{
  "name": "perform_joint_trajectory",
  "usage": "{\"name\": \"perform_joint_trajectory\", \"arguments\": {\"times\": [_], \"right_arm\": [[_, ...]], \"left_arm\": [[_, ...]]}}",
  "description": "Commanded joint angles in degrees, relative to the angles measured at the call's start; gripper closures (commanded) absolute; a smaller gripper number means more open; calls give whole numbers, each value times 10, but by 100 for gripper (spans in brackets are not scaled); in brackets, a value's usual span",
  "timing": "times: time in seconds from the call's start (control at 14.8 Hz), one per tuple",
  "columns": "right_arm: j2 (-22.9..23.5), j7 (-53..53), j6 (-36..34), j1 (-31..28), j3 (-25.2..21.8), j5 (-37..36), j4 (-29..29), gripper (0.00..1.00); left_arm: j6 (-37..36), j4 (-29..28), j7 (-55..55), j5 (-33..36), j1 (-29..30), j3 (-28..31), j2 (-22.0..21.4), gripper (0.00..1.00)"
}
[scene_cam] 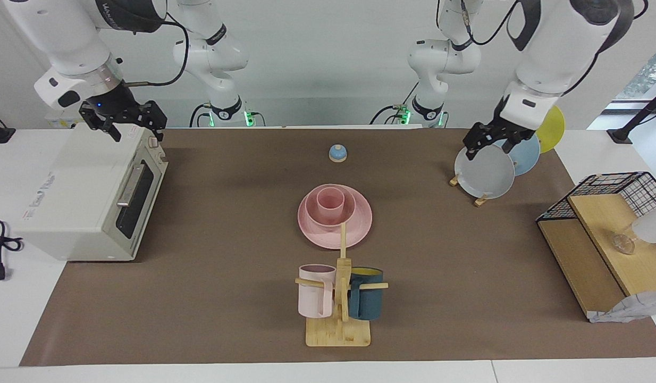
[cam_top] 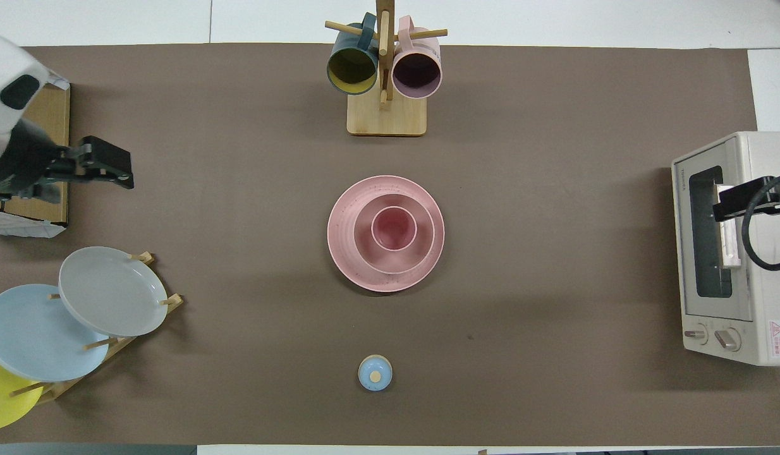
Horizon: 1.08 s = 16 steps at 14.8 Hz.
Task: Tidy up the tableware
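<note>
The matte pink set stands stacked in the middle of the table. The plate (scene_cam: 354,230) (cam_top: 346,256) is at the bottom, the bowl (scene_cam: 316,218) (cam_top: 365,245) sits on it, and the cup (scene_cam: 330,205) (cam_top: 394,229) stands upright in the bowl. My left gripper (scene_cam: 490,143) (cam_top: 112,170) is open and empty, up in the air over the plate rack at the left arm's end. My right gripper (scene_cam: 128,125) (cam_top: 737,199) is open and empty, over the toaster oven at the right arm's end. Neither gripper touches the set.
A toaster oven (scene_cam: 83,202) stands at the right arm's end. A rack holds grey (scene_cam: 485,173), blue (scene_cam: 524,154) and yellow (scene_cam: 552,127) plates. A wooden shelf with a wire basket (scene_cam: 599,239) is beside it. A mug tree (scene_cam: 341,319) stands farther out than the set. A blue bell (scene_cam: 337,153) is nearer.
</note>
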Motion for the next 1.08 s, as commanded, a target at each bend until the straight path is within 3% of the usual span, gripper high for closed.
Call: {"name": "perform_joint_trajectory", "arguments": {"times": [0.0,0.07,0.2,0.47,0.74,1.01], "right_arm": [[-2,-13,-4,-2,-1,7,-3,0],[-2,-13,-4,-2,-1,7,-2,0],[-2,-13,-4,-2,-1,7,-2,0],[-2,-13,-4,-2,-1,7,-3,0],[-2,-13,-4,-2,-1,7,-2,0],[-2,-13,-4,-2,-1,7,-3,0]], "left_arm": [[24,-122,39,3,13,-9,-82,0],[36,-150,39,3,15,-9,-104,0],[37,-153,43,3,15,-8,-109,0],[7,-109,38,9,21,-8,-100,0],[-87,-15,38,5,16,-8,-69,0],[-65,-27,44,0,21,-14,-54,0]]}}
